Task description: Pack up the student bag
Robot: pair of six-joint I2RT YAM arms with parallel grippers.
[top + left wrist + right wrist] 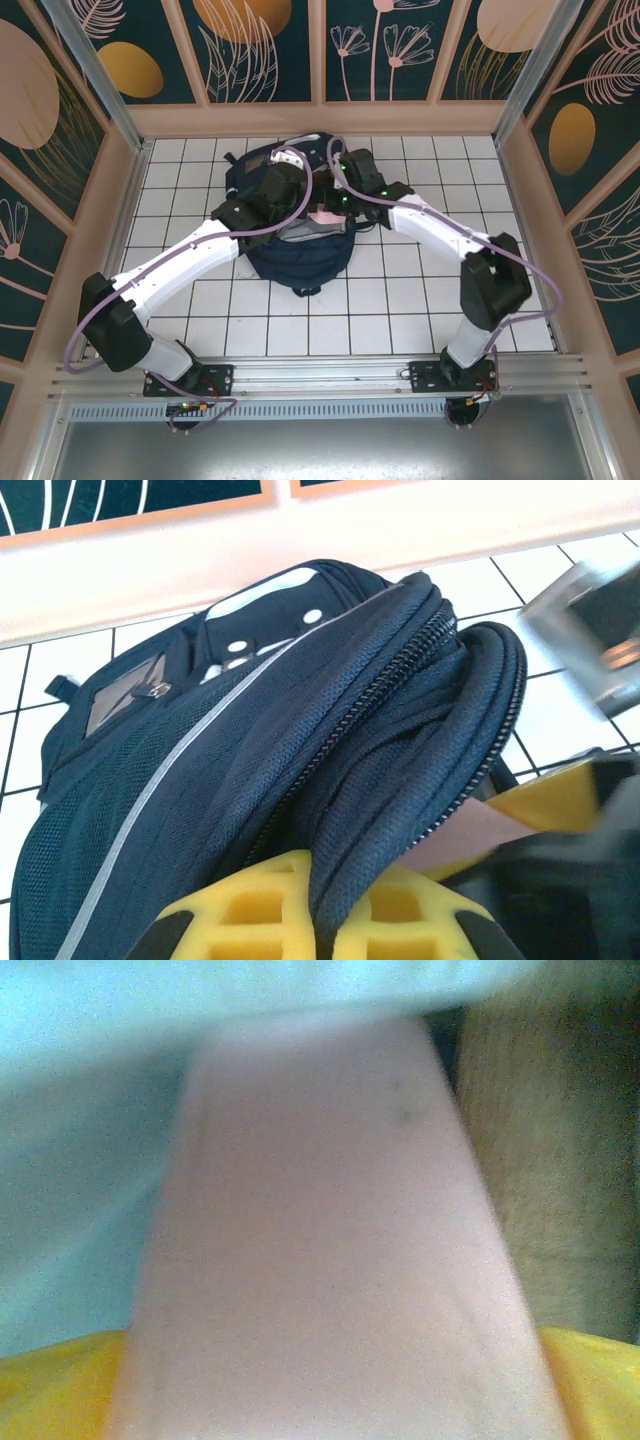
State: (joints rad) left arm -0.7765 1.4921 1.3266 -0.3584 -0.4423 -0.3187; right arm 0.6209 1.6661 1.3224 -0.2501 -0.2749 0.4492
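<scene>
The student bag [300,265] lies in the middle of the tiled table, navy with a thin white stripe [150,790]. My left gripper [320,920] is shut on a fold of the bag's zipper edge and holds the opening apart. My right gripper [337,205] reaches into that opening from the right. Its yellow fingers [60,1390] stand wide apart and open. A flat pink thing [320,1240] lies between them and pokes out of the bag's mouth [450,835]. The bag's inside around it is blurred.
Both arms meet over the bag [250,730] from the near corners. The white tiled table [400,300] is bounded by wooden rails and patterned walls [260,50] on three sides. A purple cable [250,232] loops over the left arm.
</scene>
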